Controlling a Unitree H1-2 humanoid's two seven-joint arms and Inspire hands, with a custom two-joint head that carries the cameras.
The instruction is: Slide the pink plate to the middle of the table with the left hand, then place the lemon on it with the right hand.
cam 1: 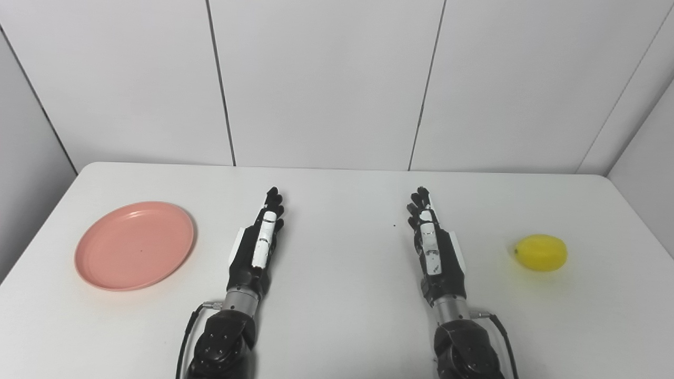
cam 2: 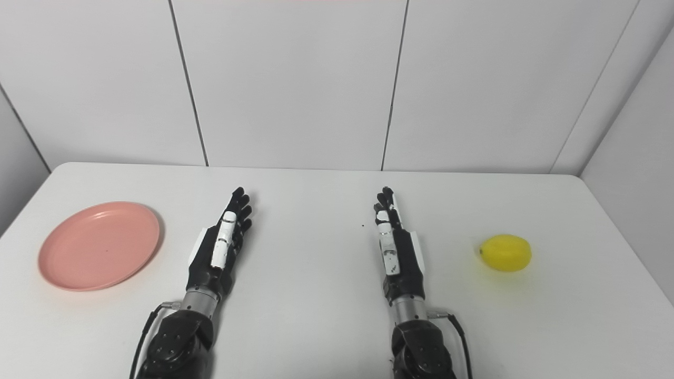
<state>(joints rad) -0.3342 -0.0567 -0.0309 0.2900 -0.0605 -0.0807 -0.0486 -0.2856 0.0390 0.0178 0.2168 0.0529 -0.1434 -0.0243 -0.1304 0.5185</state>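
White wall panels (cam 1: 326, 79) stand behind the white table (cam 1: 337, 326), which fills the lower half of both views.

My left hand (cam 1: 258, 245) lies over the table left of centre, fingers (cam 1: 273, 202) extended straight toward the wall and held side by side. It holds nothing. My left arm (cam 1: 224, 337) enters from the bottom edge, with a thin cable looping beside the wrist.

My right hand (cam 1: 434, 247) lies over the table right of centre, in the same pose: fingers stretched forward, flat, holding nothing. My right arm (cam 1: 466, 342) enters from the bottom edge, also with a cable at the wrist.

Pink plate (cam 1: 134, 245): flat on the table toward the left side, to the left of my left hand and apart from it. It carries nothing.

Lemon (cam 1: 541, 252): on the table toward the right side, to the right of my right hand and apart from it.

One small dark speck (cam 1: 395, 227) marks the table near my right fingertips.
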